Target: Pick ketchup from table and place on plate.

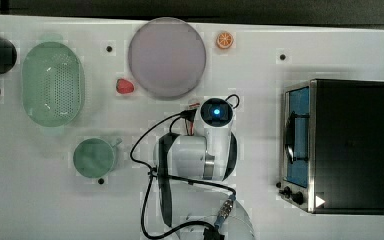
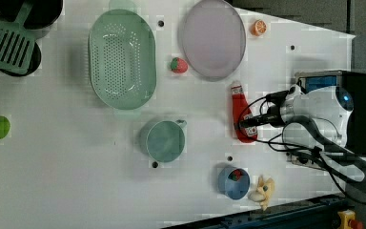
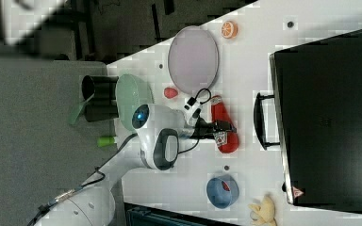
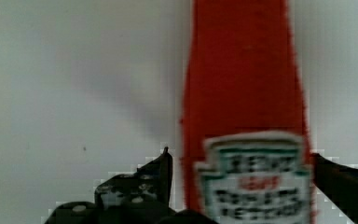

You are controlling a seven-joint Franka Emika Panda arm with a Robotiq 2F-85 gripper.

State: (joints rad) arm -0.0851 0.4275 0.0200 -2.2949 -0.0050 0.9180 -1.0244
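Ketchup (image 4: 242, 107) label (image 4: 254, 179): green-edged white shield, lettering too blurred to read.

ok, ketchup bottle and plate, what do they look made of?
Ketchup bottle: likely plastic, an even matte red body carrying a printed white label. Plate: probably plastic or melamine, flat pale mauve-grey with a dull, glare-free surface. The look can't settle either.
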